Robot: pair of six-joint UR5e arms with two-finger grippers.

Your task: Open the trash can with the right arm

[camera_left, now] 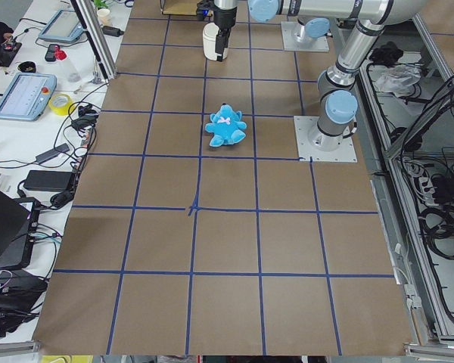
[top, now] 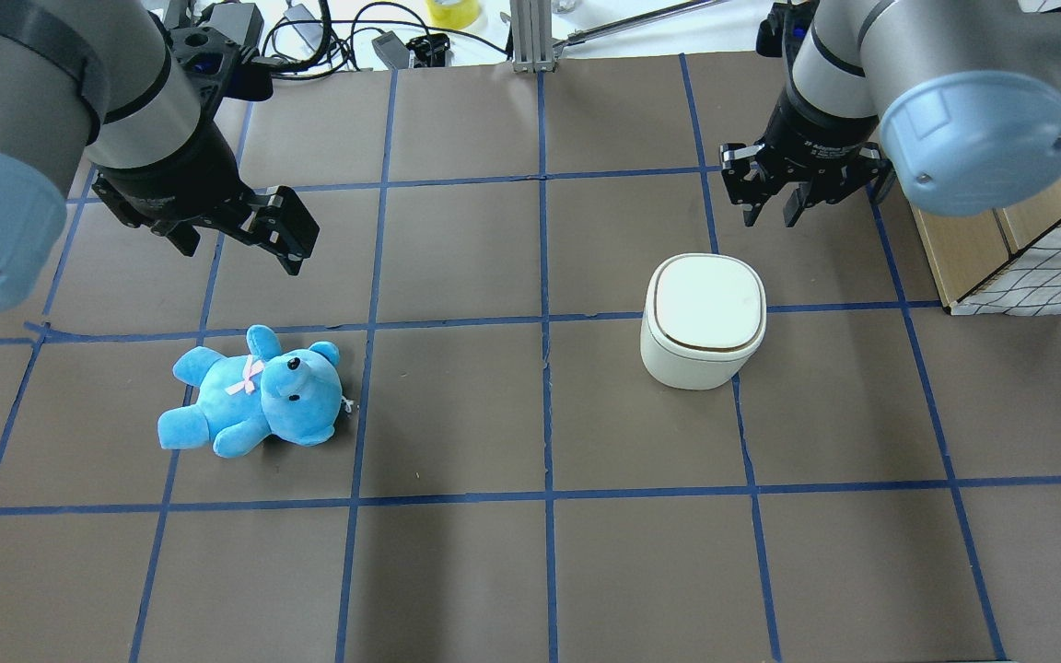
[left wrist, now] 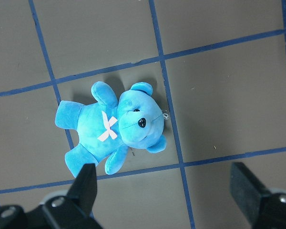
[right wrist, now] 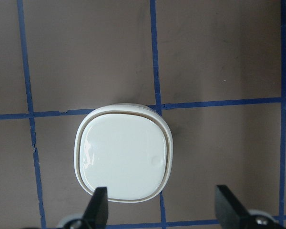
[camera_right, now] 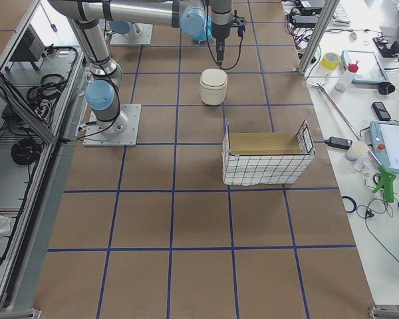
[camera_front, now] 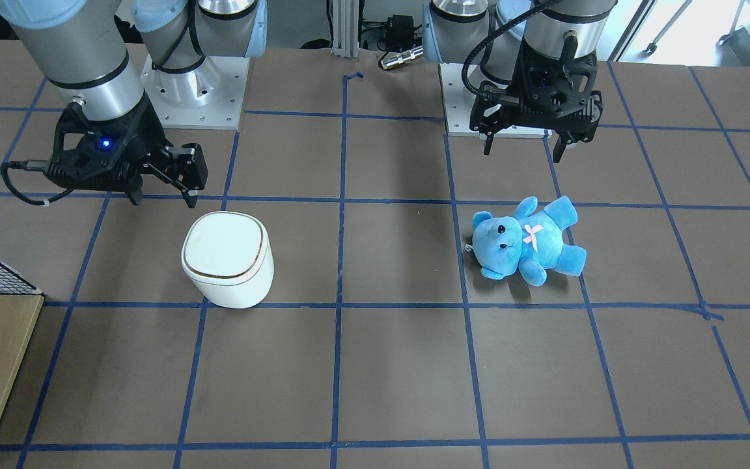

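The white trash can [camera_front: 225, 257] stands upright on the brown table with its lid shut; it also shows in the overhead view [top: 704, 318] and the right wrist view [right wrist: 124, 160]. My right gripper [camera_front: 161, 195], with the blue light, hangs open and empty well above the can without touching it; it also shows in the overhead view [top: 773, 216]. In the right wrist view the lid lies below and ahead of its fingertips [right wrist: 97, 205], toward the left one. My left gripper [camera_front: 522, 153] is open and empty, high above the table near the blue teddy bear [camera_front: 525, 238].
The teddy bear [top: 254, 391] lies on its back on my left side, and shows in the left wrist view [left wrist: 114, 126]. A wire-and-cloth basket [camera_right: 266, 159] stands on my right, beyond the can [camera_right: 213, 86]. Blue tape lines grid the table.
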